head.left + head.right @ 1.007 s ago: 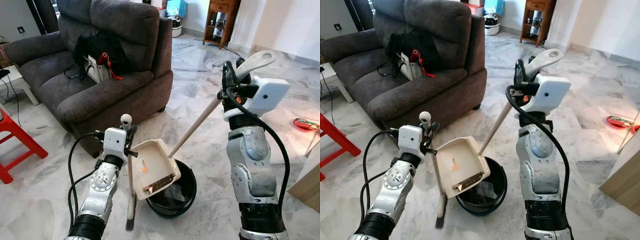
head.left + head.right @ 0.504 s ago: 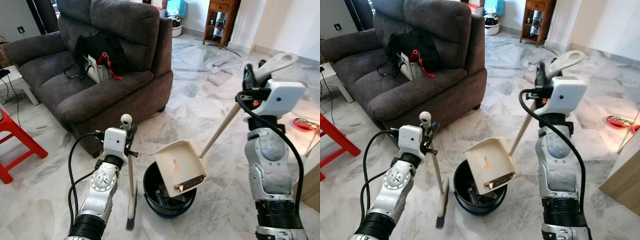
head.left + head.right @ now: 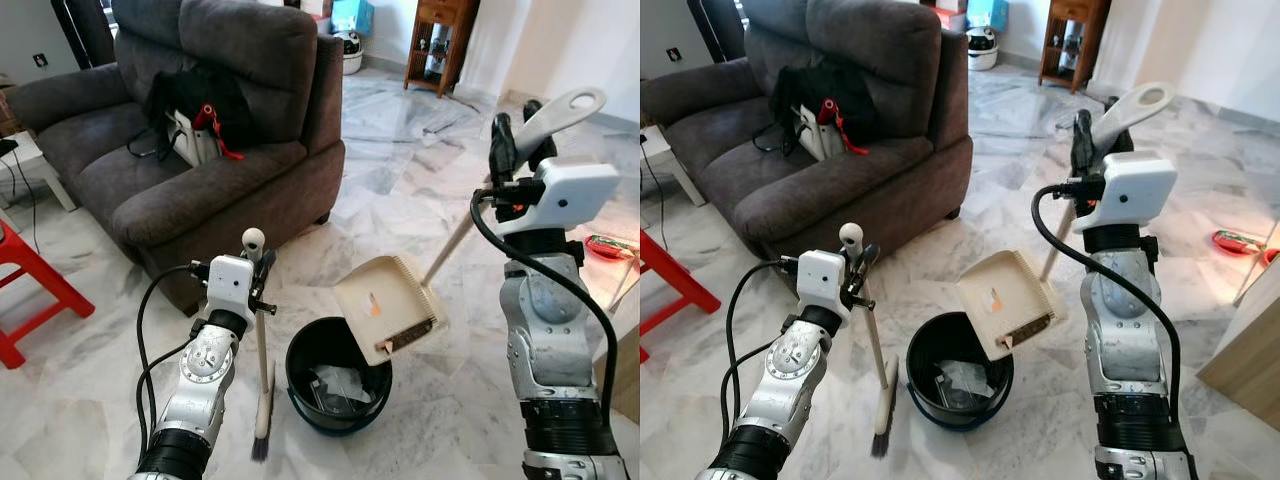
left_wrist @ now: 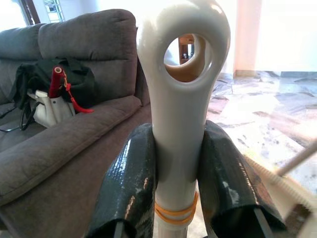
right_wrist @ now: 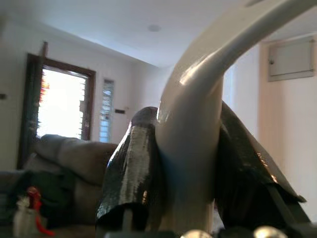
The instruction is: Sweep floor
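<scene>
My left gripper [image 3: 257, 262] is shut on the white handle of a small broom [image 3: 262, 375], which stands upright with its dark bristles on the floor left of a black bin [image 3: 338, 374]. My right gripper [image 3: 520, 145] is shut on the long handle of a cream dustpan [image 3: 388, 307]. The pan hangs tilted above the bin's right rim, its toothed edge up. Crumpled paper lies inside the bin. In the left wrist view the fingers [image 4: 126, 183] clamp the broom handle [image 4: 179, 124]. The dustpan handle [image 5: 198, 144] sits between the fingers in the right wrist view.
A dark grey sofa [image 3: 200, 150] with a black bag [image 3: 195, 105] stands at the back left. A red stool [image 3: 30, 280] is at the far left, a wooden cabinet [image 3: 440, 40] at the back, a red object [image 3: 610, 247] on the floor at right. Marble floor lies ahead.
My right arm has swung the dustpan from over the bin's left side to its right and lifted it. The left arm and broom stayed put.
</scene>
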Robot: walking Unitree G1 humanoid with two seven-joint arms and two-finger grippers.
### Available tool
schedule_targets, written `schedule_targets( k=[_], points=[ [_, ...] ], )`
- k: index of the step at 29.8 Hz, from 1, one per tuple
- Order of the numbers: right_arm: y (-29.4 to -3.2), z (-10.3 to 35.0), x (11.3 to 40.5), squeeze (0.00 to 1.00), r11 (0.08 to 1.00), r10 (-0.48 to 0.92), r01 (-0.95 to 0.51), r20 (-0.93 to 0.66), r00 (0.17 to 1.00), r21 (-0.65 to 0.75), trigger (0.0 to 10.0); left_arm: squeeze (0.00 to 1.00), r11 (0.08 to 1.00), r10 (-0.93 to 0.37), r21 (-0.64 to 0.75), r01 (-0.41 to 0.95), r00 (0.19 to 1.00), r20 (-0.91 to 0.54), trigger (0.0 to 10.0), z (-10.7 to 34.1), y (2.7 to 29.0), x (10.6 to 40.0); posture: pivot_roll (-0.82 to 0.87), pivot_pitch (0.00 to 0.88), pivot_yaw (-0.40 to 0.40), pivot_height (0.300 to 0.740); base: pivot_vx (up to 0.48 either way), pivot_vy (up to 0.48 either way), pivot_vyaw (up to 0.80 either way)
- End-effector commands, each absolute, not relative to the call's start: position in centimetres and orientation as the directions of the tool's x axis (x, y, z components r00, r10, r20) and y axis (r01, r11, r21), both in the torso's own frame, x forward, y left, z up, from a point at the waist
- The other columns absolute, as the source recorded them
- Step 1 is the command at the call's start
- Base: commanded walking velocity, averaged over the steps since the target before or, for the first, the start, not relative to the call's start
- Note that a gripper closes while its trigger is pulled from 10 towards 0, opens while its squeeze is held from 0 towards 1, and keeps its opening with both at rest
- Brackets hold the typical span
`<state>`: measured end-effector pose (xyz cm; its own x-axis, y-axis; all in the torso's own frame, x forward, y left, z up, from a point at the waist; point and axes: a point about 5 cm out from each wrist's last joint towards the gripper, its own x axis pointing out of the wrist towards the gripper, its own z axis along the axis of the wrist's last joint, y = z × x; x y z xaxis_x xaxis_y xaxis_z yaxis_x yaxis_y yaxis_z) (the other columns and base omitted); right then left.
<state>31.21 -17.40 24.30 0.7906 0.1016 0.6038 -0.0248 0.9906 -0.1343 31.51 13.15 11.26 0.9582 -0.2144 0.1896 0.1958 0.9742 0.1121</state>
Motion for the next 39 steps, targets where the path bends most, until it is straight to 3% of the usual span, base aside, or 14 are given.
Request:
schedule_targets(
  k=[1, 12, 39],
  points=[
    [-16.6, 26.3, 30.3, 0.00, 0.989, 0.135, -0.057, 0.692, 0.709, -0.135, 10.0, 0.00, 0.974, -0.215, 0.120, 0.190, 0.944, 0.249, 10.0, 12.5, 13.3, 31.7, -0.08, 0.000, 0.042, 0.740, 0.000, 0.000, 0.00],
    [-15.3, 26.4, 29.5, 0.00, 0.979, 0.198, -0.162, 0.732, 0.651, -0.121, 10.0, 0.00, 0.974, -0.218, 0.121, 0.193, 0.944, 0.249, 10.0, 12.5, 13.3, 31.7, -0.08, 0.000, 0.044, 0.740, 0.000, 0.000, 0.00],
    [-11.3, 26.1, 28.1, 0.00, 0.893, 0.449, -0.240, 0.709, 0.544, -0.381, 10.0, 0.00, 0.969, -0.236, 0.131, 0.209, 0.939, 0.250, 10.0, 12.5, 13.0, 31.7, -0.08, 0.000, 0.044, 0.740, 0.000, 0.000, 0.00]
  ],
)
